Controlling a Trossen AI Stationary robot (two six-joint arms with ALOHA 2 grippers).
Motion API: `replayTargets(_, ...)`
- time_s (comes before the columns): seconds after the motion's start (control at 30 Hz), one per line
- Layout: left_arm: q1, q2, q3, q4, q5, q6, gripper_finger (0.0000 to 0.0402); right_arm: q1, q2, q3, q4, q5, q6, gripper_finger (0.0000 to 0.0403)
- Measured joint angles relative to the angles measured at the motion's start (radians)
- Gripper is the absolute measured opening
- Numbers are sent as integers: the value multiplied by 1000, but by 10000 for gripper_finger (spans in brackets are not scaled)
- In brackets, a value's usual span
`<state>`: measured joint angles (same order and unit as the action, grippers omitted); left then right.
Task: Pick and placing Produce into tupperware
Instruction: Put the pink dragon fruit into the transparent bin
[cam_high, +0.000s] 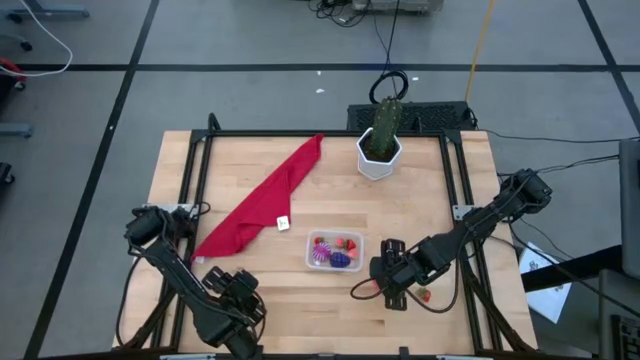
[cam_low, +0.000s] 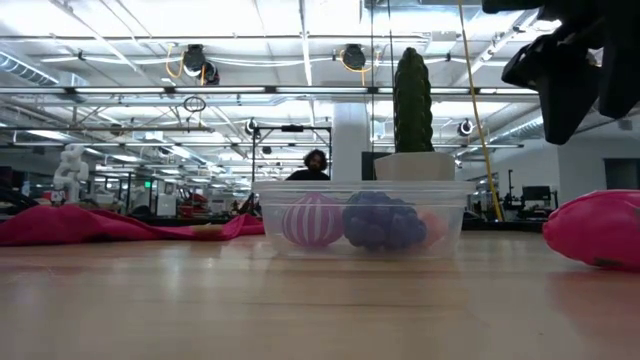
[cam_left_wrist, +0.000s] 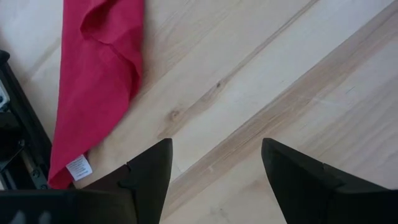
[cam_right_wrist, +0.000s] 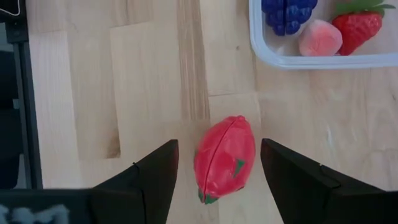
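Note:
The clear tupperware (cam_high: 335, 252) sits on the wooden table and holds purple grapes (cam_right_wrist: 287, 12), a peach (cam_right_wrist: 319, 38), a strawberry (cam_right_wrist: 356, 26) and a pink striped ball (cam_low: 312, 220). A red-pink toy fruit (cam_right_wrist: 225, 158) lies on the table to the container's right and nearer the near edge, also seen as the pink fruit (cam_low: 600, 228) in the low view. My right gripper (cam_right_wrist: 217, 143) is open and hangs above this fruit without touching it; the low view shows the gripper (cam_low: 575, 80) well up off the table. My left gripper (cam_left_wrist: 216, 142) is open over bare wood near the table's near-left corner (cam_high: 235, 300).
A long red cloth (cam_high: 262, 203) lies slanting across the left half of the table. A white pot with a green cactus (cam_high: 381, 145) stands at the far edge, behind the container. A black frame (cam_high: 190, 190) runs along the table's sides. Bare wood lies between the two grippers.

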<state>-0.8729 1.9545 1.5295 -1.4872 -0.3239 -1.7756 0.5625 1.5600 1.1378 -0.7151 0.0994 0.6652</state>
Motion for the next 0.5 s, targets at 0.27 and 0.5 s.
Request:
replayTargets(0.27, 0, 0, 0, 0, 0, 0, 253, 0, 0, 0, -22, -1, 4, 262)
replayTargets(0.5, 0, 0, 0, 0, 0, -1, 253, -11, 0, 0, -38, -68, 43, 316)
